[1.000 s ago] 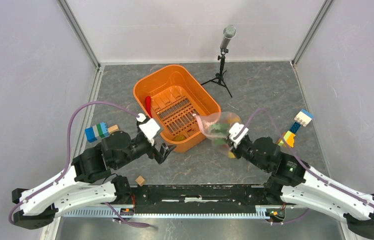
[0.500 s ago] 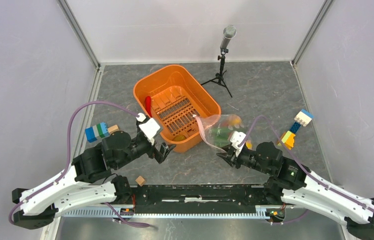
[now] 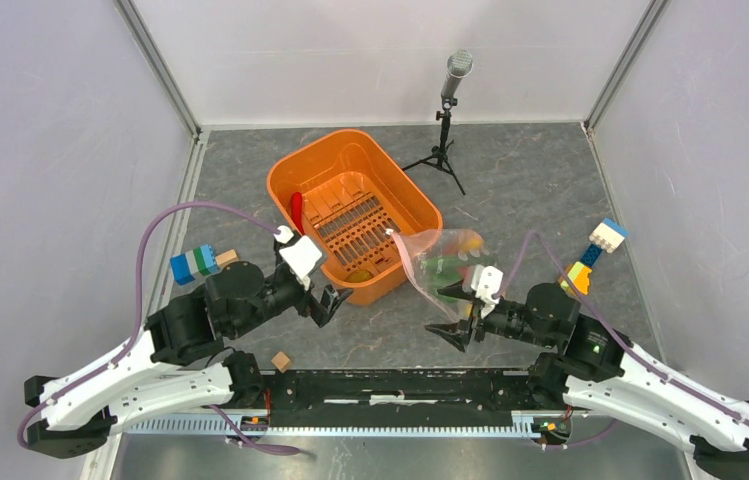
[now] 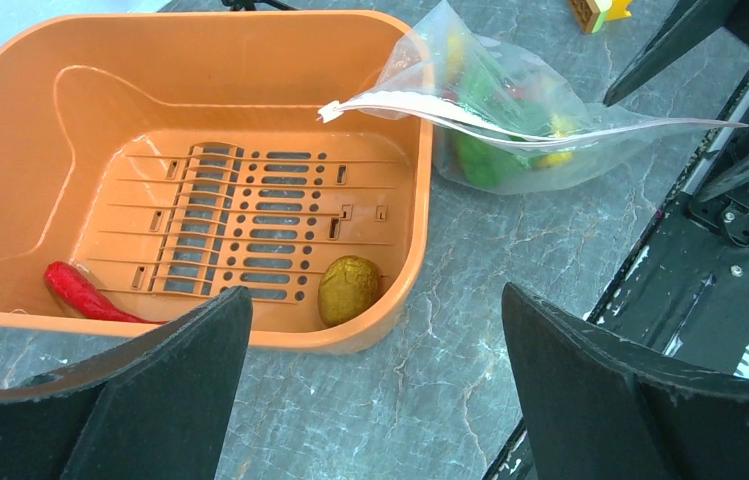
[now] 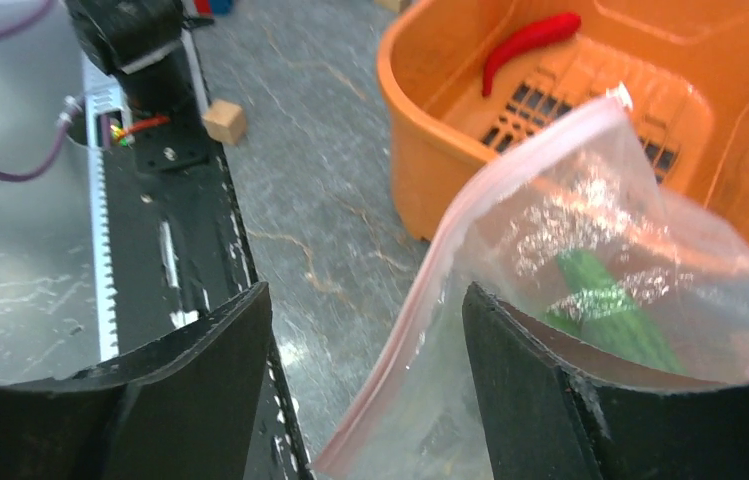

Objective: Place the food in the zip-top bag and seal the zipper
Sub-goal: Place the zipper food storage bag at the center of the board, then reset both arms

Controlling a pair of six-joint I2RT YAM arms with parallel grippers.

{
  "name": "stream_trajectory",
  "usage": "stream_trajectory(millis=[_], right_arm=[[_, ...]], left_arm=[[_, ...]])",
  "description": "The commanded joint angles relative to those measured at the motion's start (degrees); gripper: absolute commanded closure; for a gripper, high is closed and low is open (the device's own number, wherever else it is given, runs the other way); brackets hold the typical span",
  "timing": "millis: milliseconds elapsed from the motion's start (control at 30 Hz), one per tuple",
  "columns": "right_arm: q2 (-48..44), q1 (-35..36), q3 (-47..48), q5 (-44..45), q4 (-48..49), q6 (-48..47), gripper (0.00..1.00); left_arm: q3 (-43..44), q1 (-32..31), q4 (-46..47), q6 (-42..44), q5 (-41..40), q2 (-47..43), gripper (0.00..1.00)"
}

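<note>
We saw the zip-top bag (image 3: 442,262) lying on the table (image 3: 535,170) just right of the orange basket (image 3: 288,172), with one mouth corner draped over the rim. Green and yellow food (image 4: 477,155) showed inside it. The zipper (image 5: 428,272) ran along its near edge (whether it was pressed shut, we could not tell). A red pepper (image 4: 80,293) and a brownish round piece (image 4: 348,288) lay in the basket. The left gripper (image 3: 331,300) hovered spread and empty at the basket's near wall. The right gripper (image 3: 434,310) gaped wide, holding nothing, just beside the bag.
</note>
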Motion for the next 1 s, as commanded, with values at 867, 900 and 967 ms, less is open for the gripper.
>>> stream_trajectory(millis=[867, 900, 967], right_arm=[[10.57, -6.84, 13.16, 68.84, 1.82, -2.15, 0.02], [10.19, -9.25, 13.24, 67.14, 1.83, -2.04, 0.02], [10.27, -16.00, 13.96, 60.63, 0.83, -1.95, 0.02]], left_arm=[[9.32, 34.11, -8.65, -10.98, 2.30, 10.19, 0.00], [10.55, 37.22, -10.06, -11.03, 3.98, 10.96, 0.00], [11.07, 42.89, -10.13, -11.32, 7.31, 11.59, 0.00]])
